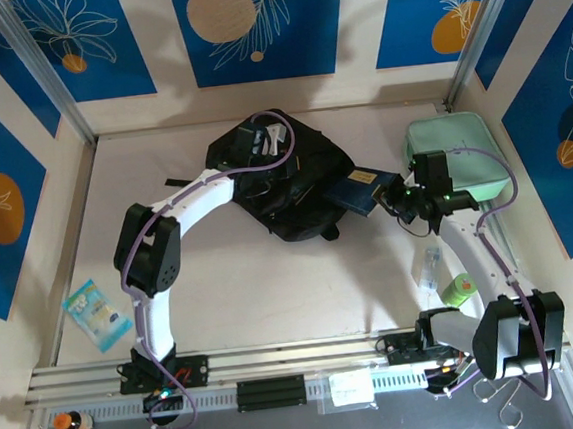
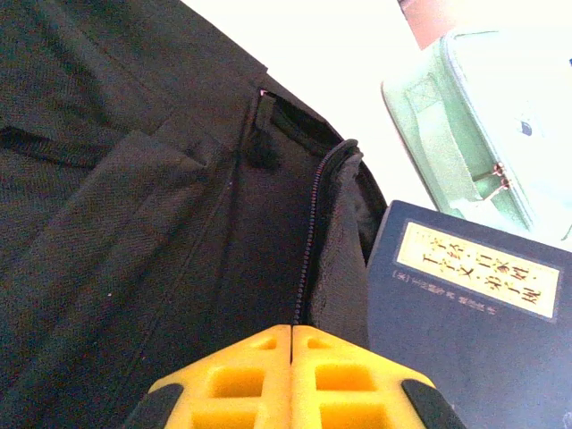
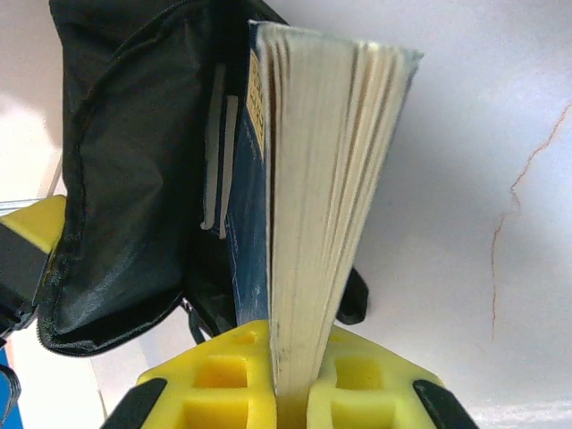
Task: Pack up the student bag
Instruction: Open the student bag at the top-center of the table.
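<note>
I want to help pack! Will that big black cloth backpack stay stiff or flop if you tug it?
Probably floppy: the large black fabric backpack lies slumped and wrinkled. Its zipper edge likely bends easily, since the left gripper pinches it to hold the mouth open. It may slide on the smooth table when the dark blue book pushes in.

The dark blue book (image 2: 447, 357) carries a cream label (image 2: 476, 271) with East Asian characters, too blurred to read.

A robotics lab test cell: blue leaf-printed panels (image 1: 301, 33) wall a white table (image 1: 273, 286), with an aluminium mounting rail (image 1: 279, 357) along its near edge.
</note>
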`<state>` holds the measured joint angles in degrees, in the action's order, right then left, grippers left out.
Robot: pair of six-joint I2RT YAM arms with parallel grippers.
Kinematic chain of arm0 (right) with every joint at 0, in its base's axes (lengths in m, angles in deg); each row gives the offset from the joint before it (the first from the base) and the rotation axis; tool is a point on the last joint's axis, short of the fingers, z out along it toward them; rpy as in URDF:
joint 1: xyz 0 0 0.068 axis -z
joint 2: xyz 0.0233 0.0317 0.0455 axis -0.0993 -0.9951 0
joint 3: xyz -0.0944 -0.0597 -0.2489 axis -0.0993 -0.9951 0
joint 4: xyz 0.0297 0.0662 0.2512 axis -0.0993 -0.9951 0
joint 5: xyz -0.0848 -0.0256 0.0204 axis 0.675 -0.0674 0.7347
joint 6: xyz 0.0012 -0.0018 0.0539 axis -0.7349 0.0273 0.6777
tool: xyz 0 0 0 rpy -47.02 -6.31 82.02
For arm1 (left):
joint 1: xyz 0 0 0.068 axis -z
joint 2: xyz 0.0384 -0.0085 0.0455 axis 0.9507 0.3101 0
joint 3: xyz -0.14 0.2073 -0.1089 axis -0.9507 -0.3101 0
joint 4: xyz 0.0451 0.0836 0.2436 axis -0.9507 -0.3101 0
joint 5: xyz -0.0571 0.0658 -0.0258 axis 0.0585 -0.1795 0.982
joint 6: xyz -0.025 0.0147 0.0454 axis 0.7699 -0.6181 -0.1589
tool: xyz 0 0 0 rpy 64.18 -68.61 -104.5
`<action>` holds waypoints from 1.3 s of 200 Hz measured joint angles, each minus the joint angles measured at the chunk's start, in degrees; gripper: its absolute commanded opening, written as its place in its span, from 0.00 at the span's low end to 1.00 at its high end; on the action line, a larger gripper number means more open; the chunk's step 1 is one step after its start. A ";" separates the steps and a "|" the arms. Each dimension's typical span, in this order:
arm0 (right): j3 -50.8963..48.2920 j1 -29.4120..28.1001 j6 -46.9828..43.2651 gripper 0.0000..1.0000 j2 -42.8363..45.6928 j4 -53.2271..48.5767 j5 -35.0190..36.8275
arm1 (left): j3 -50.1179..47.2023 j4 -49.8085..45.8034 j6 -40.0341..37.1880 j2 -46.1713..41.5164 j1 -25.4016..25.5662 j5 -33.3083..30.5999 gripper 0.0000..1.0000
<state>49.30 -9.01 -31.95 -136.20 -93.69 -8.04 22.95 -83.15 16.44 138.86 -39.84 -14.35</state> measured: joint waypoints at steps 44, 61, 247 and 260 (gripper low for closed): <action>1.11 -0.66 1.40 0.00 -7.87 7.78 -9.35 | -0.17 0.66 -1.36 -2.34 0.00 3.15 0.00; 2.03 -1.31 2.71 0.00 -10.19 10.23 -12.41 | -0.44 0.33 -2.78 -3.39 0.00 3.91 0.01; 9.42 -0.39 5.62 0.00 -10.73 9.99 -18.88 | -2.34 -17.90 -19.19 -11.91 5.53 -17.03 0.47; 9.42 -0.39 5.55 0.00 -10.73 9.90 -18.80 | -0.50 -17.92 -18.53 -10.19 5.53 -17.84 0.37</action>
<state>58.72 -9.40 -26.40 -146.93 -83.79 -26.83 22.45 -101.07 -2.10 128.67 -34.31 -32.19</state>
